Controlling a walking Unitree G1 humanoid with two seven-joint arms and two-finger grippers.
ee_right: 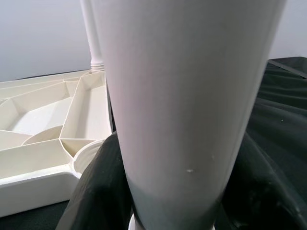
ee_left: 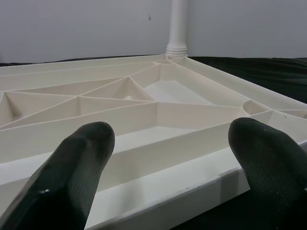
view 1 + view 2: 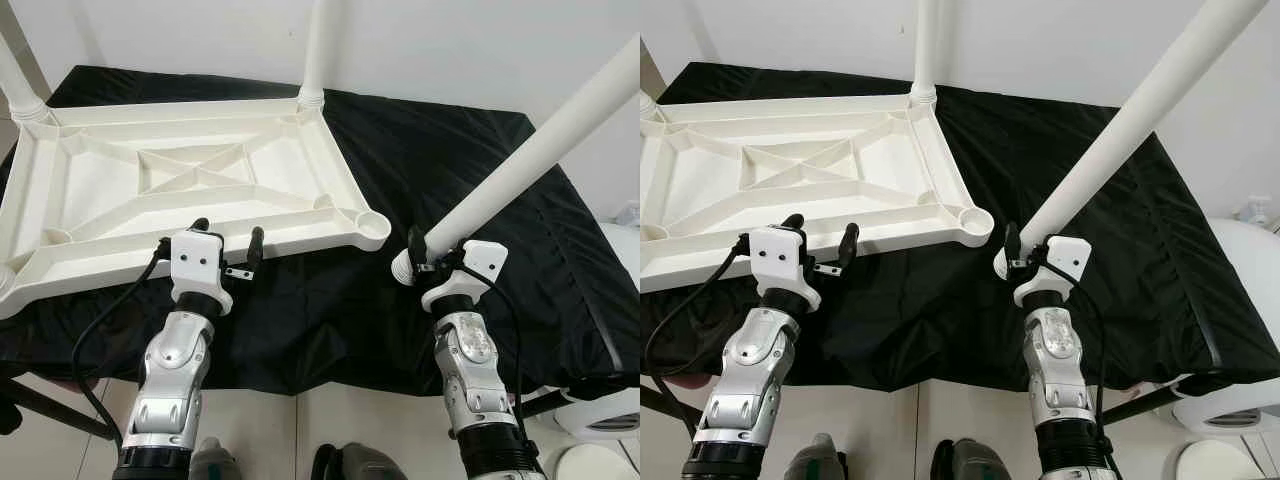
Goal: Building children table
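Left eye view, your right gripper (image 3: 428, 262) fingers clamp a smooth white tubular leg (image 3: 530, 160), left gripper (image 3: 228, 244) fingers spread at the ribbed plastic tabletop (image 3: 150, 200)'s near edge, black cloth-draped surface (image 3: 450, 180).

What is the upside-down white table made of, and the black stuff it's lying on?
The table top looks like moulded plastic: cream-white, slightly glossy, with thin ribs. The leg in the right claw looks the same. The black cover seems a thin cloth, going by its wrinkles and faint sheen.

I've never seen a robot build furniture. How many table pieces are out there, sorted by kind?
Upside-down tabletop: 1
Legs already standing in its corners: 2
Loose leg held by the right gripper: 1
Total: 4 pieces
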